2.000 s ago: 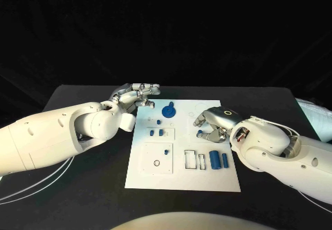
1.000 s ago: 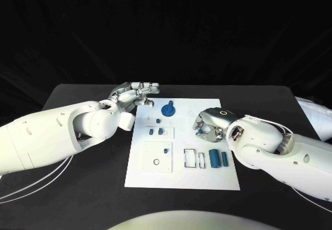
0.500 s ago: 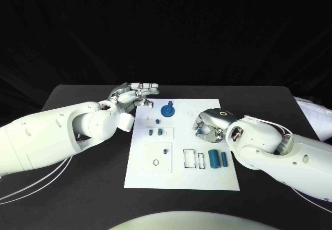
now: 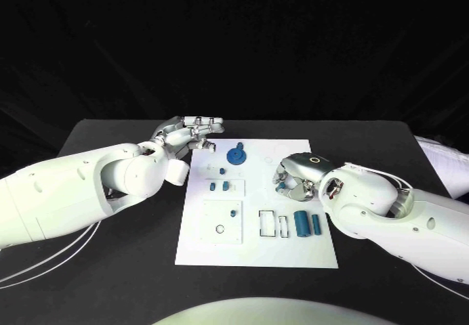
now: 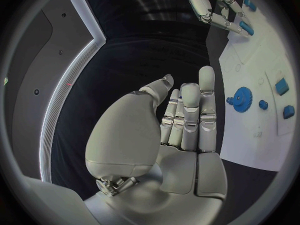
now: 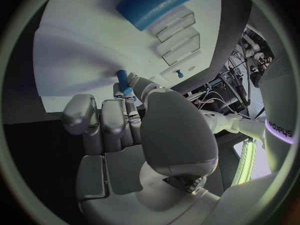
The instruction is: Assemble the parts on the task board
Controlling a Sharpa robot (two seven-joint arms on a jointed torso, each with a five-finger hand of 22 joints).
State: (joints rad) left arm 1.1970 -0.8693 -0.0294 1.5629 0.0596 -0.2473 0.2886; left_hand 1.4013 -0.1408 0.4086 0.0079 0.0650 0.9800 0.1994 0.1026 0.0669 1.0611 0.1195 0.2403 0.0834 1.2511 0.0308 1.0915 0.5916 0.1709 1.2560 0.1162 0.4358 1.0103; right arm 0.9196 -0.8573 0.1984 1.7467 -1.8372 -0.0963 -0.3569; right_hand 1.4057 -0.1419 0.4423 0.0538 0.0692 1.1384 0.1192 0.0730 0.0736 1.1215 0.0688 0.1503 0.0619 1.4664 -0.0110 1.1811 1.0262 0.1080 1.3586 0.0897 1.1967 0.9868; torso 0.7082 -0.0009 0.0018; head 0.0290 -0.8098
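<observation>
The white task board [image 4: 293,254] lies in the middle of the black table. On it are a blue gear [image 4: 236,156], four small blue pieces [image 4: 220,185] and two blue cylinders [image 4: 308,223]. My right hand [image 4: 293,183] hovers over the board's right side and pinches a small blue peg [image 6: 123,81] between thumb and fingers. The left wrist view shows the same peg [image 5: 245,27] in that hand. My left hand [image 4: 196,130] floats at the board's far left corner, fingers stretched out [image 5: 187,120], holding nothing. The gear [image 5: 240,93] lies just beyond them.
Two outlined rectangular slots [image 4: 274,225] sit beside the cylinders, and a square plate [image 4: 223,222] with holes lies on the board's left half. White cables [image 4: 49,261] trail over the table at the near left. A blue cylinder [image 6: 156,5] lies close ahead of the right hand.
My right hand has shifted slightly left over the board, still pinching the peg. The left hand has stayed where it was.
</observation>
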